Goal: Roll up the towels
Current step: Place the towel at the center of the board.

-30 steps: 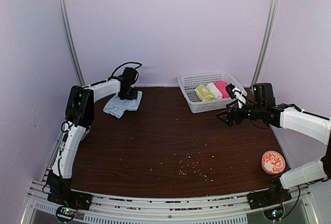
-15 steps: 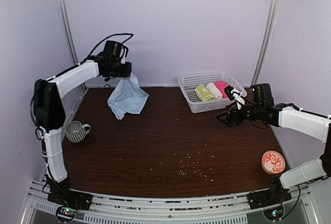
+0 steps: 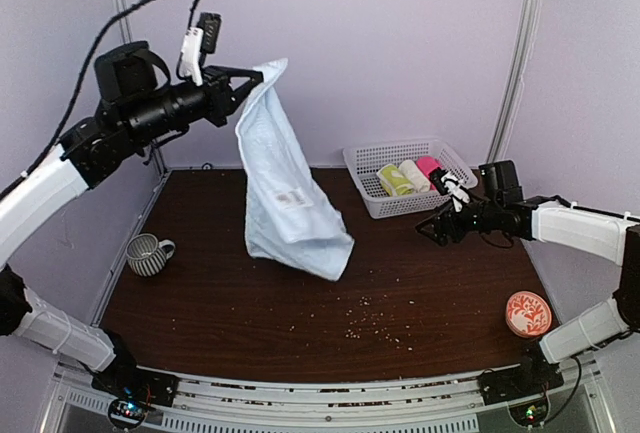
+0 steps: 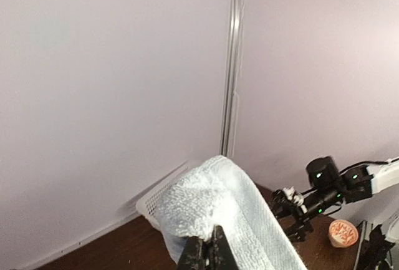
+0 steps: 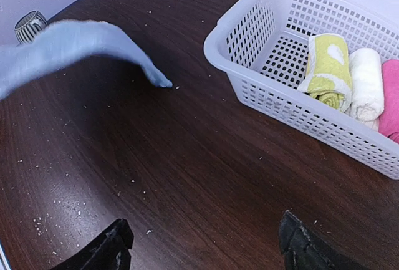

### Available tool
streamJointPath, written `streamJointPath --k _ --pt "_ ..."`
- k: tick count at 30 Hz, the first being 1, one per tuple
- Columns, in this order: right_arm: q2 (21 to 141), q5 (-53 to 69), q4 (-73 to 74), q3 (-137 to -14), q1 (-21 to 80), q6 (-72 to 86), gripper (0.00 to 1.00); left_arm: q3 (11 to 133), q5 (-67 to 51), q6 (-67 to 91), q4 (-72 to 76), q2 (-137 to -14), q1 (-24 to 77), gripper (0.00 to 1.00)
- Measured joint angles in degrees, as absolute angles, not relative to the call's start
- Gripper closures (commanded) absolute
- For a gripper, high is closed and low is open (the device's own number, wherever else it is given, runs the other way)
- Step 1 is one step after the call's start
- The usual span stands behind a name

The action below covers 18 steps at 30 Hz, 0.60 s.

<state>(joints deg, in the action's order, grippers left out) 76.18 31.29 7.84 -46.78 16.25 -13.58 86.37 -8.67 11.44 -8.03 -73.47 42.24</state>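
Four towels: the blue towel (image 3: 290,203) hangs from the left gripper (image 3: 250,78), up at 10 o'clock, jaws clenched on its top corner, low end near the centre of the table (image 3: 430,293). The yellow-green towel (image 3: 394,180) sits rolled in the basket (image 3: 400,209) at 1 o'clock. At 3 o'clock the right gripper (image 5: 204,232) is released, empty.

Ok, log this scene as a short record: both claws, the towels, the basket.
left claw: shut on pale blue towel, high above the table
pale blue towel: unrolled, hanging from the claw, lower end near the table, contact unclear
right claw: open, empty, low beside basket
yellow-green towel: in basket, next to cream roll and pink roll
mug: near table's left edge
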Motion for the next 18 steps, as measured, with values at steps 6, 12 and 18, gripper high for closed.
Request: streamJointPath --k 6,12,18 --pt "76.8 33.3 8.8 -46.8 16.3 -13.8 0.20 77.1 -2.3 12.4 -15.9 -83.0 42.2 1.00" --pt "76.1 36.2 9.4 -46.8 16.3 -15.4 0.25 65.8 1.9 20.4 -31.5 -78.3 42.2 1.00" --pt "77.2 36.7 13.7 -49.2 18.2 -19.6 0.40 64.1 7.4 31.7 -47.0 -63.6 42.1 0.76"
